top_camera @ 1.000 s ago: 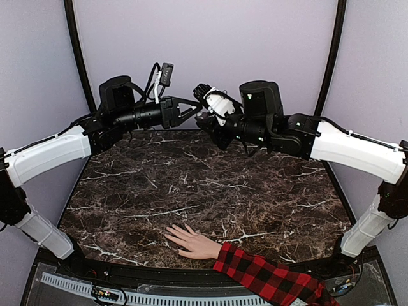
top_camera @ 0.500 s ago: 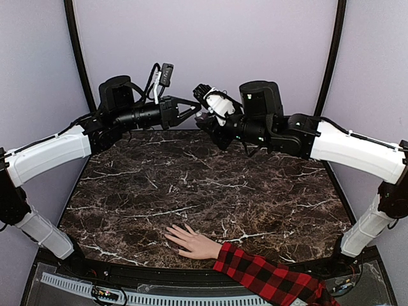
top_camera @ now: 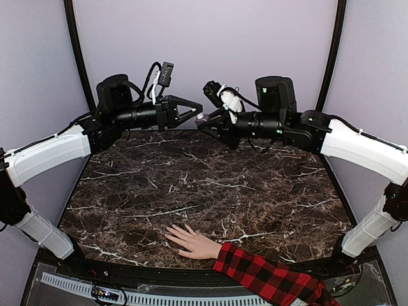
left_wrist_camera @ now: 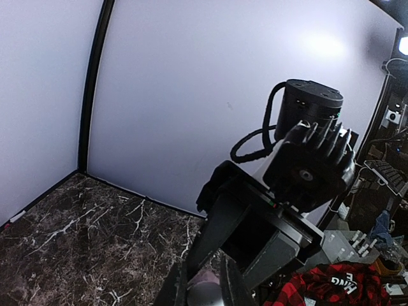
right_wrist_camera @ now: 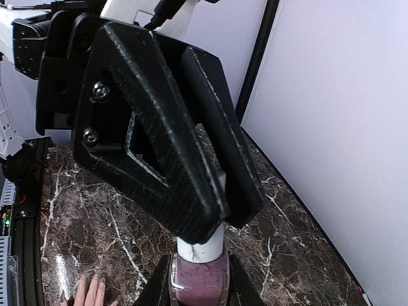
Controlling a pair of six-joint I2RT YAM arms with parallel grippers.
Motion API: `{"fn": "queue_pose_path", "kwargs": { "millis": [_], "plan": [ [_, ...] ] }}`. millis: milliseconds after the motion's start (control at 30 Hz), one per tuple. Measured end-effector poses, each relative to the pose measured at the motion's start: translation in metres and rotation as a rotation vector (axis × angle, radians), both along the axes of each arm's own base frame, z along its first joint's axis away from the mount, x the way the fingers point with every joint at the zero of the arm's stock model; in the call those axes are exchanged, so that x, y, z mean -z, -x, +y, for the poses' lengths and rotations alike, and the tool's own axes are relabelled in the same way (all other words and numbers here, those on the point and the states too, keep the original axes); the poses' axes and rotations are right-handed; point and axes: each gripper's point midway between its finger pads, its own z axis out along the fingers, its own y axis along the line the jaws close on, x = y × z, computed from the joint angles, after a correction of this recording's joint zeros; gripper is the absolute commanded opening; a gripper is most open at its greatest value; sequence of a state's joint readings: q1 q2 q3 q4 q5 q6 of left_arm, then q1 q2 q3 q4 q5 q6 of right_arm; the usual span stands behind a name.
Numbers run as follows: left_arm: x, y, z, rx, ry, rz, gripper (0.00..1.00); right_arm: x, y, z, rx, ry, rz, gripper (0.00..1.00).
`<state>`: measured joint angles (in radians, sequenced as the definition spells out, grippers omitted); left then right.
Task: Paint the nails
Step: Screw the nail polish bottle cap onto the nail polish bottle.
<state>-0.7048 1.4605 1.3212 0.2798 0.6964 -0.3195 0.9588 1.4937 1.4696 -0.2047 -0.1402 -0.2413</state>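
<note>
Right fingers clamp the purple polish bottle; left fingers look closed on its white cap, held high above the desk, where the hand lies flat

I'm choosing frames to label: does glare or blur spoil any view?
Left wrist: a glare patch on the wall, its own fingers soft at the bottom edge. Right wrist: the left gripper looms close, bottle legible. Top external: evenly lit, hand sharp.

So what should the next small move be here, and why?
Probably the left gripper should twist the white cap loose: it is shut on the cap while the right gripper holds the purple bottle below, and the cap looks seated. The hand lies at the near edge.
</note>
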Motion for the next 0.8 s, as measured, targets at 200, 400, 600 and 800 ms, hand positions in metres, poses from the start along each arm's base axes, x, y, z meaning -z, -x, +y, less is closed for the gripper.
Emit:
{"fn": "queue_pose_path", "kwargs": {
  "millis": [200,400,600,800],
  "plan": [
    [-0.006,0.017,-0.001,0.098,0.016,-0.030,0.00,-0.005,0.016,0.000,-0.124,-0.037,0.054,0.00],
    [-0.009,0.031,-0.001,0.186,0.027,-0.055,0.00,-0.008,0.031,0.001,-0.231,-0.064,0.100,0.00],
    [-0.010,0.035,-0.001,0.208,0.020,-0.073,0.01,-0.007,0.036,0.001,-0.264,-0.083,0.116,0.00],
    [-0.003,0.034,-0.002,0.201,-0.009,-0.067,0.00,-0.001,0.035,0.001,-0.267,-0.092,0.121,0.00]
  ]
}}
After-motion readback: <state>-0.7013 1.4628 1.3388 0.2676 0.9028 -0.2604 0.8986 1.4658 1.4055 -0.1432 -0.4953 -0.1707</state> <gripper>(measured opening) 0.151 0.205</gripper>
